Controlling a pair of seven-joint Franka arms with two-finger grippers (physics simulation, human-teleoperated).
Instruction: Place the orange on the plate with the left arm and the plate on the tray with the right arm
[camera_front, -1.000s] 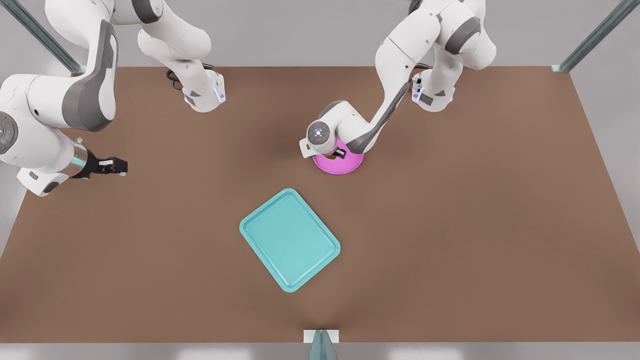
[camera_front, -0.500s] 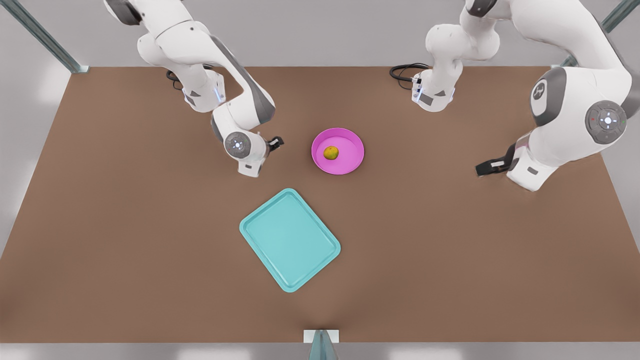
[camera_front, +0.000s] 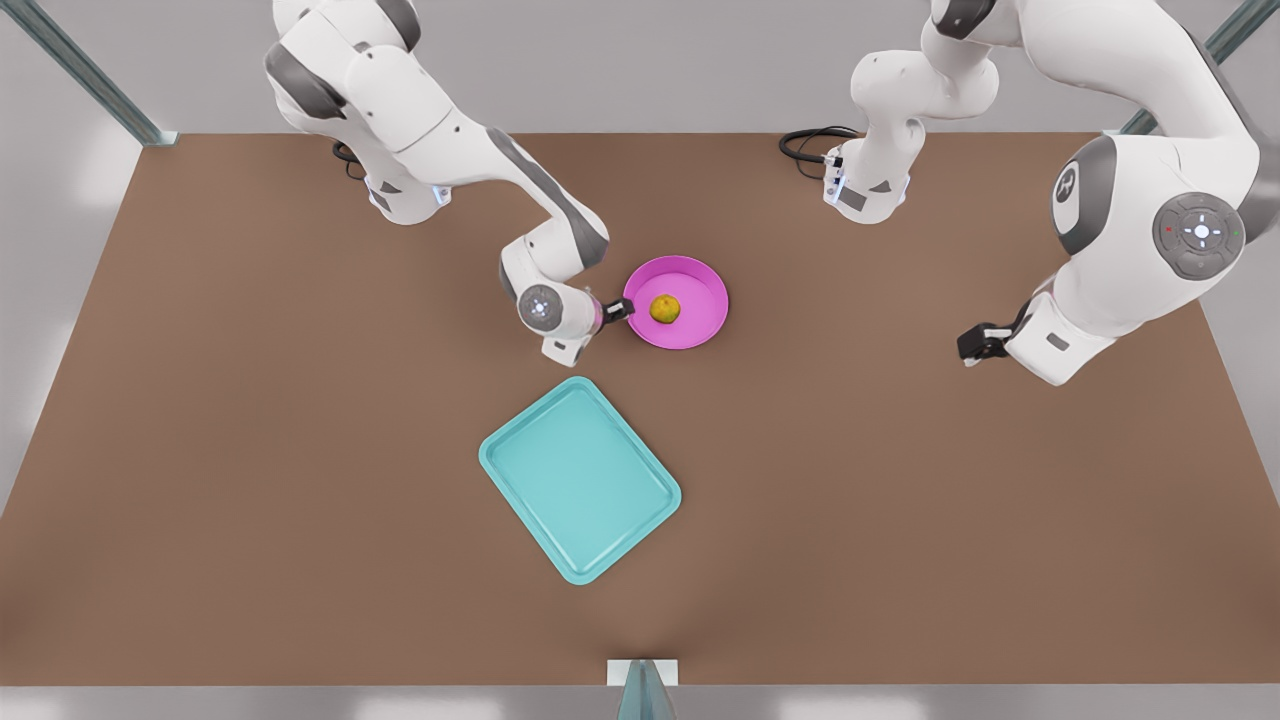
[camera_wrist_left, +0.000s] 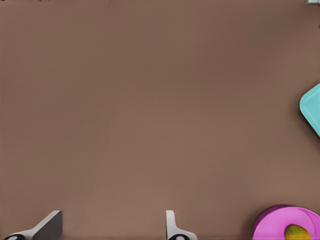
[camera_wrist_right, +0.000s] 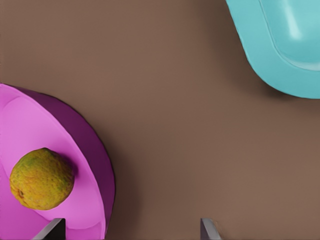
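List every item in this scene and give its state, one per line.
tray: empty, flat on the table.
plate: on the table, off the tray.
orange: lying in the plate.
right pincer: open, at the plate's rim.
left pincer: open, far from the plate, waiting.

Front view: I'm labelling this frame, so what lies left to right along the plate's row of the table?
Right gripper, open at the plate's rim → plate holding the orange → left gripper, open, waiting apart.
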